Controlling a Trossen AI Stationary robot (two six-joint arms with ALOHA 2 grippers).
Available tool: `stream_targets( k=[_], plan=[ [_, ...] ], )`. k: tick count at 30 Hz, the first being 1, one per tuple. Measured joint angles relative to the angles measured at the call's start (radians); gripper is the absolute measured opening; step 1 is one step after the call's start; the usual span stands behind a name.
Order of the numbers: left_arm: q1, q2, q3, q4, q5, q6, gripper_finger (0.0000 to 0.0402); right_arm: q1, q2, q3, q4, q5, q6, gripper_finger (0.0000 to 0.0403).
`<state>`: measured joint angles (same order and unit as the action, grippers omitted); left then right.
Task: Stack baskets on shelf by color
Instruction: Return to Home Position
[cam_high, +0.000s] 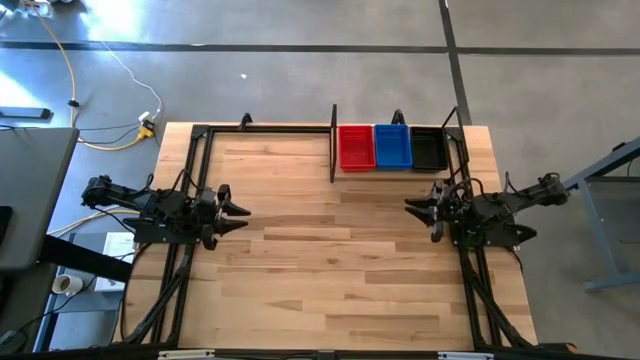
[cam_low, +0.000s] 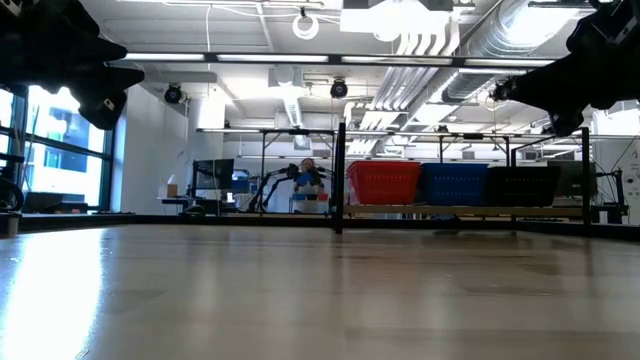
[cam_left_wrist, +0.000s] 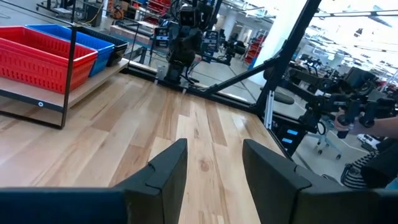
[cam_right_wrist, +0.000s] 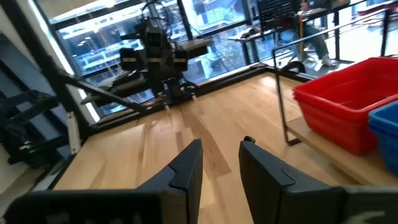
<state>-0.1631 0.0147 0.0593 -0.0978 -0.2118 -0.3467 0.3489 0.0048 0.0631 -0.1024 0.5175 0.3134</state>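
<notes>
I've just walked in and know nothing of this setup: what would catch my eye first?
The red baskets, blue baskets and black baskets stand side by side in the shelf at the far edge of the table, right of centre. The left end effector and right end effector hover open and empty at the table's left and right sides, facing each other.

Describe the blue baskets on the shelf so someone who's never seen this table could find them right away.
At the far edge of the wooden table stands a black-framed shelf, beyond the right gripper. Three colours of baskets sit side by side on it: the blue baskets are the middle ones, with the red baskets on the left gripper's side and the black baskets at the outer end.
</notes>
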Motion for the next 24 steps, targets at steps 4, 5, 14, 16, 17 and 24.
stream_targets(
  k=[4,5,14,16,17,24],
  plan=[
    [0.000,0.000,0.000,0.000,0.000,0.000,0.0145,0.000,0.002,0.000,-0.002,0.032,-0.001,0.0091],
    [0.000,0.000,0.000,0.000,0.000,0.000,0.0145,0.000,0.002,0.000,-0.002,0.032,-0.009,0.0091],
    [0.000,0.000,0.000,0.000,0.000,0.000,0.0145,0.000,0.002,0.000,-0.003,0.027,-0.052,0.0091],
    [0.000,0.000,0.000,0.000,0.000,0.000,0.0145,0.000,0.002,0.000,-0.003,0.027,-0.053,0.0091],
    [0.000,0.000,0.000,0.000,0.000,0.000,0.0145,0.000,0.002,0.000,-0.003,0.027,-0.052,0.0091],
    [0.000,0.000,0.000,0.000,0.000,0.000,0.0145,0.000,0.002,0.001,-0.004,0.025,-0.052,0.0091]
  ],
)
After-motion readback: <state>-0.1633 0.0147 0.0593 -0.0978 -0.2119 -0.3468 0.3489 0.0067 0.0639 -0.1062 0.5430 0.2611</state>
